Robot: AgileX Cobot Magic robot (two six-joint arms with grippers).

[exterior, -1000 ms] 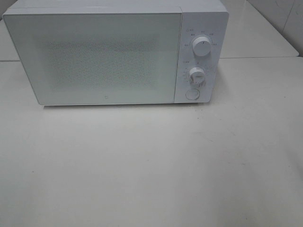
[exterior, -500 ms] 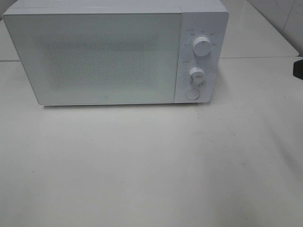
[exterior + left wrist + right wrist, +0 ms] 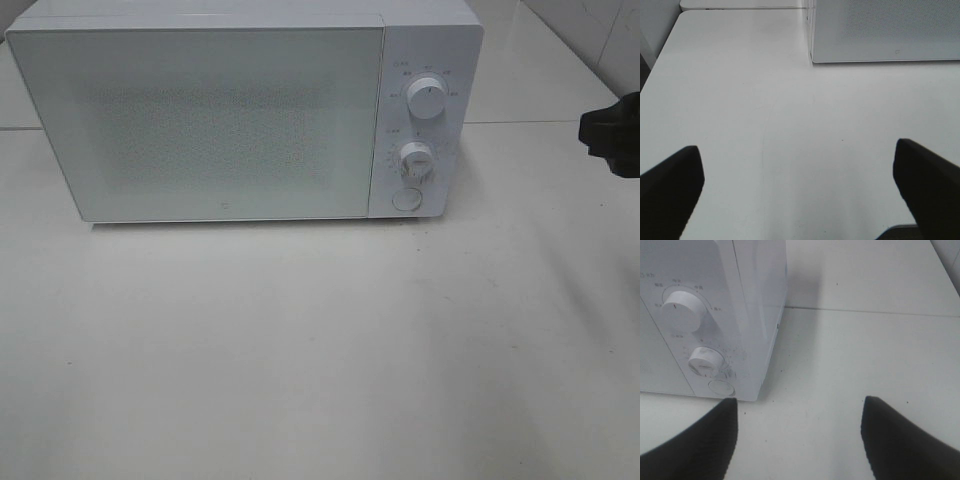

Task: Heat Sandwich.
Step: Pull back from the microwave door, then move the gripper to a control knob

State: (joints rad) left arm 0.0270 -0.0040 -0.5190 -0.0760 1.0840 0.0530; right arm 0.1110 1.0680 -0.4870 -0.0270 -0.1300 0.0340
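The white microwave (image 3: 200, 120) stands at the back of the table with its door closed. The sandwich is not in view in any frame. My right gripper (image 3: 800, 401) is open and empty, beside the microwave's right side near its control panel (image 3: 700, 315). Its dark tip (image 3: 612, 130) shows at the right edge of the high view. My left gripper (image 3: 796, 147) is open and empty over the bare table, in front of the microwave's left front corner (image 3: 812, 55). It does not show in the high view.
The panel carries an upper knob (image 3: 427, 100), a lower knob (image 3: 416, 160) and a round button (image 3: 405, 198). The white table (image 3: 320, 350) spreads in front of the microwave. A seam (image 3: 865, 311) runs across the table to the right of the microwave.
My right gripper has come into the high view from the right edge and moved left towards the microwave. The microwave has not changed.
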